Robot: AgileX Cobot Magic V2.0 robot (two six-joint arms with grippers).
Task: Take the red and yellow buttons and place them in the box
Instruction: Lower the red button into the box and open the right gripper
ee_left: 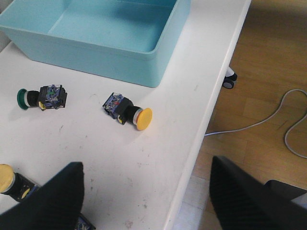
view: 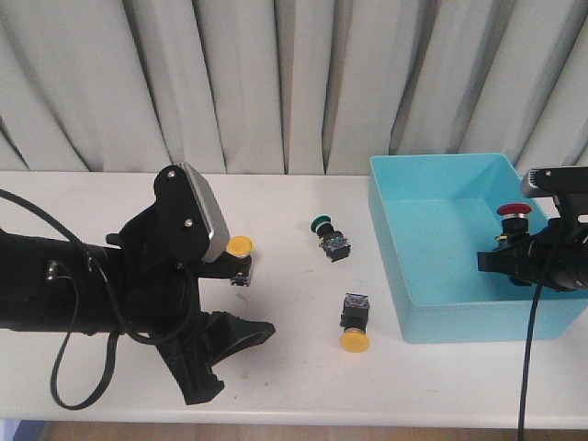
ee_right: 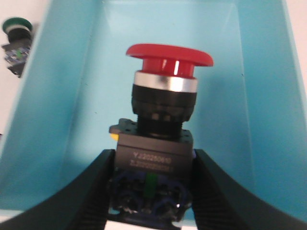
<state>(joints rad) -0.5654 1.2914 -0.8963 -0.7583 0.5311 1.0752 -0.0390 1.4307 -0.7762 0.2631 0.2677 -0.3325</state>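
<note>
My right gripper point(view: 503, 261) is shut on the black body of a red button point(view: 514, 211) and holds it over the light-blue box point(view: 459, 317). In the right wrist view the red button point(ee_right: 165, 86) stands cap-up between the fingers point(ee_right: 96, 191), above the box floor point(ee_right: 72, 96). One yellow button point(view: 355, 338) lies on the table left of the box, and also shows in the left wrist view point(ee_left: 136, 116). A second yellow button point(view: 240, 246) lies beside my left arm. My left gripper point(view: 243, 360) is open and empty, well above the table.
A green-capped switch point(view: 328, 234) lies on the white table point(view: 294, 377) left of the box; it also shows in the left wrist view point(ee_left: 41, 97) and the right wrist view point(ee_right: 17, 38). Curtains hang behind. Beyond the table edge are a wood floor, a cable point(ee_left: 268, 120) and a caster point(ee_left: 230, 79).
</note>
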